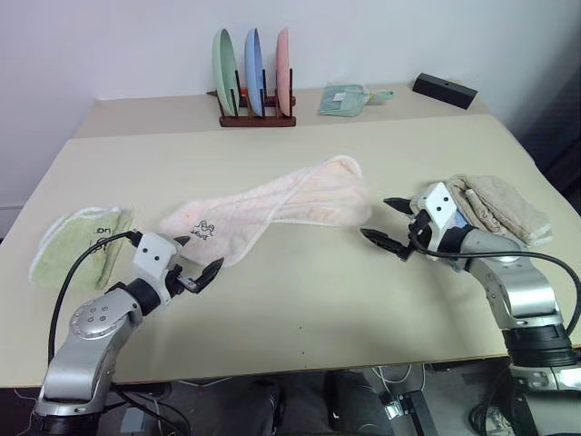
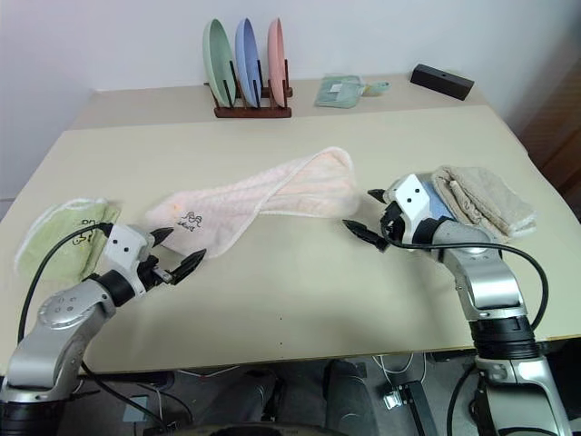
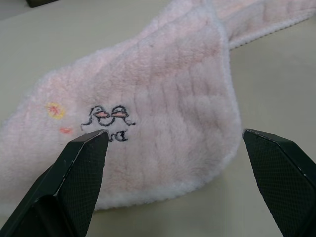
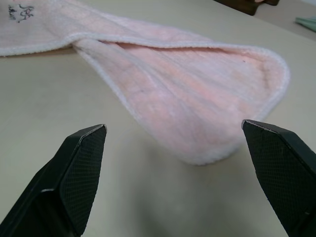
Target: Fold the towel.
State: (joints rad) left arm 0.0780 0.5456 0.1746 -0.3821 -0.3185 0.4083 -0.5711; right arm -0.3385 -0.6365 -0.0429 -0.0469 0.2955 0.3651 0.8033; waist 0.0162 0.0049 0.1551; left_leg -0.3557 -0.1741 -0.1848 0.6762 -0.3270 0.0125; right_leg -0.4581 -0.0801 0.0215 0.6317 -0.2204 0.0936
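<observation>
The towel [image 1: 272,207] lies rumpled across the table [image 1: 300,309], soft, light and floppy, best pinched at its end corners by the left claw [image 1: 196,262] and right claw [image 1: 392,227], both wide open.

Pale pink towel [image 1: 281,204] with dark cartoon print, light green towel [image 1: 77,245], beige towel [image 1: 499,207]
</observation>
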